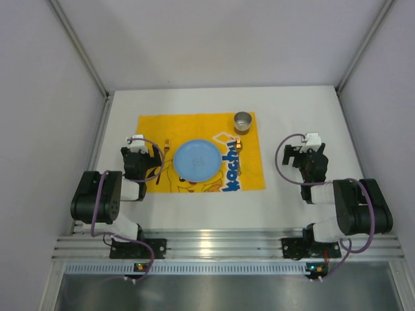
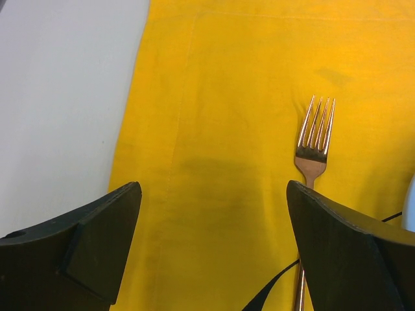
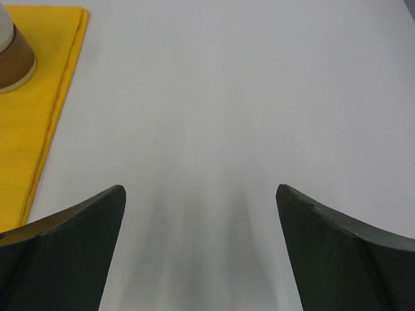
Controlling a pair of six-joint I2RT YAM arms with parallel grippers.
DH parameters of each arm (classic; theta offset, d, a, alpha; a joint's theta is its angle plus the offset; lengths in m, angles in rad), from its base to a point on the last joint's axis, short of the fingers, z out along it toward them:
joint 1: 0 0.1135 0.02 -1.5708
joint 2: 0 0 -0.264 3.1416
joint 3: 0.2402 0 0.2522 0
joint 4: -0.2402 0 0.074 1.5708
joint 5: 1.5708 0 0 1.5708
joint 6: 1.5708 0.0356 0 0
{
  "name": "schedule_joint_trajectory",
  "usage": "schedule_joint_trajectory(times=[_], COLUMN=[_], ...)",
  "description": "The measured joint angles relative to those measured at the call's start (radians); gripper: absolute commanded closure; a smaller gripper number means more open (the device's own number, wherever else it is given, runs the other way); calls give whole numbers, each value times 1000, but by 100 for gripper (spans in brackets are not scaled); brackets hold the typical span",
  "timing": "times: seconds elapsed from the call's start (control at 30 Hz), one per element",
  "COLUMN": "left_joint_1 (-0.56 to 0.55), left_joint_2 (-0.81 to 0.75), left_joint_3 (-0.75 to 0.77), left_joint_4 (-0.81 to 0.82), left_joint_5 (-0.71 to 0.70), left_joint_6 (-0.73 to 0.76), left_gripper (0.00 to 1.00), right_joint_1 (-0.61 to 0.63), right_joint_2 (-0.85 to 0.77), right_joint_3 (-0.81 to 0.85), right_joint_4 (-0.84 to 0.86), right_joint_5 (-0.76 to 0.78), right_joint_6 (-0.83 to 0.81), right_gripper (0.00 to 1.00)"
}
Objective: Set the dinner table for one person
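The white dinner table [image 1: 298, 103] carries a yellow printed mat [image 1: 155, 126]. On the mat lie a blue plate [image 1: 198, 160], a metal cup [image 1: 242, 120] at the far right corner, and a copper fork [image 1: 167, 150] left of the plate. A copper-coloured utensil end [image 1: 238, 146] shows right of the plate. My left gripper [image 1: 148, 159] is open and empty over the mat's left part. In the left wrist view the fork [image 2: 315, 136] lies just ahead of the right finger [image 2: 350, 253]. My right gripper [image 1: 306, 159] is open and empty over bare table, right of the mat.
Grey walls and metal frame posts enclose the table on three sides. An aluminium rail [image 1: 220, 246] runs along the near edge at the arm bases. In the right wrist view the mat's edge [image 3: 52, 123] and the cup's base [image 3: 13, 61] lie at the far left.
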Motion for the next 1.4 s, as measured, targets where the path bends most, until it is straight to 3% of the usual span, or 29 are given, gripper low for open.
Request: schedule_joint_trajectory(times=[0.37,1.4], left_joint_1=[0,0], left_joint_2=[0,0], left_joint_3=[0,0], left_joint_4=[0,0], left_joint_5=[0,0], left_joint_6=[0,0], left_gripper=[1,1], right_joint_1=[0,0], right_joint_2=[0,0], right_joint_3=[-3,-3], right_joint_4=[101,110], right_joint_5=[-24,-16], right_joint_6=[0,0], right_gripper=[0,0])
